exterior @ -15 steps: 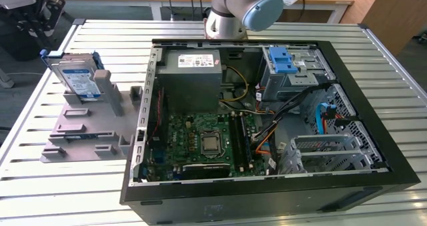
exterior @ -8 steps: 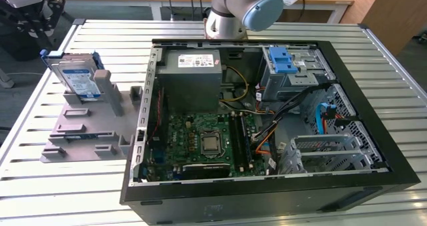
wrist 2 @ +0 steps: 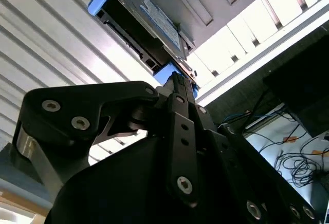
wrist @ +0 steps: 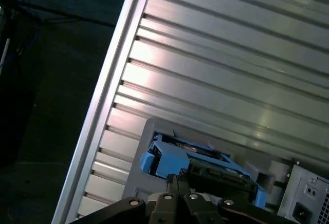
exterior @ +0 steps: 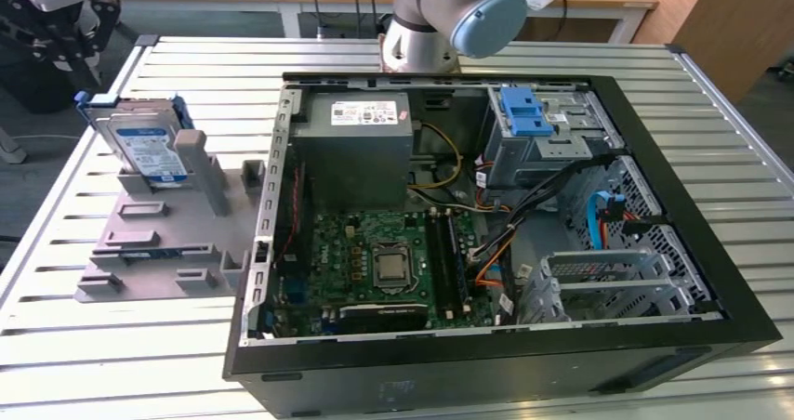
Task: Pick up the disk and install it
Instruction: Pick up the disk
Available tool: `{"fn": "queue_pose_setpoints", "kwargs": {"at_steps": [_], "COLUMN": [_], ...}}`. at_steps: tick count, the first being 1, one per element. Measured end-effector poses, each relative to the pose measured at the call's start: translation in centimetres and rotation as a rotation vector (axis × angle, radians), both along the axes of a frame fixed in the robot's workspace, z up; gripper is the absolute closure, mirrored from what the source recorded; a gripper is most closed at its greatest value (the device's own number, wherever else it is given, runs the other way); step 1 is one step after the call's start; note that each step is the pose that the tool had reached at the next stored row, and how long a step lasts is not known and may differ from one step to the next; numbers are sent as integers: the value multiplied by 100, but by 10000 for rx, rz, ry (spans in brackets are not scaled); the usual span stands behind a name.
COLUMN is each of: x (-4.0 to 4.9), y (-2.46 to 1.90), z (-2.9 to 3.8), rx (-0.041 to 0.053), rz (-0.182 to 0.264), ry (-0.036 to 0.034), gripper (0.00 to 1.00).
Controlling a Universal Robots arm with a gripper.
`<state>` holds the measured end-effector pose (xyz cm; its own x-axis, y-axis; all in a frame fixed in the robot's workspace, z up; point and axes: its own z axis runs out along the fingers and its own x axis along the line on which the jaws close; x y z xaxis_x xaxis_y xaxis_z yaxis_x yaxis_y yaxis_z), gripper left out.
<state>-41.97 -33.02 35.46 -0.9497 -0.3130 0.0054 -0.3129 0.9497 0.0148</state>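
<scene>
Claw [wrist 2: 177,82] is held together, empty, close to the disk [exterior: 147,149], which is stood upright in the grey holder [exterior: 162,229] on the counter [exterior: 125,355]; it is judged rigid, dense, shock-sensitive, best gripped by its blue-framed edges

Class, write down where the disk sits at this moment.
The disk stands on edge in the grey holder at the exterior view's left, beside the open computer case, on the slatted table.

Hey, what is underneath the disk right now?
A grey slotted stand on the slatted table holds the disk upright. Its posts cover the disk's bottom edge, so the contact there is hidden.
</scene>
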Motion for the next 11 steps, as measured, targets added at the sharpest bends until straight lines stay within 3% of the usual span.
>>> {"fn": "queue_pose_setpoints", "kwargs": {"at_steps": [11], "x": [0], "y": [0], "z": [-9], "rx": [-4], "rz": [1937], "ry": [1], "gripper": [89]}}
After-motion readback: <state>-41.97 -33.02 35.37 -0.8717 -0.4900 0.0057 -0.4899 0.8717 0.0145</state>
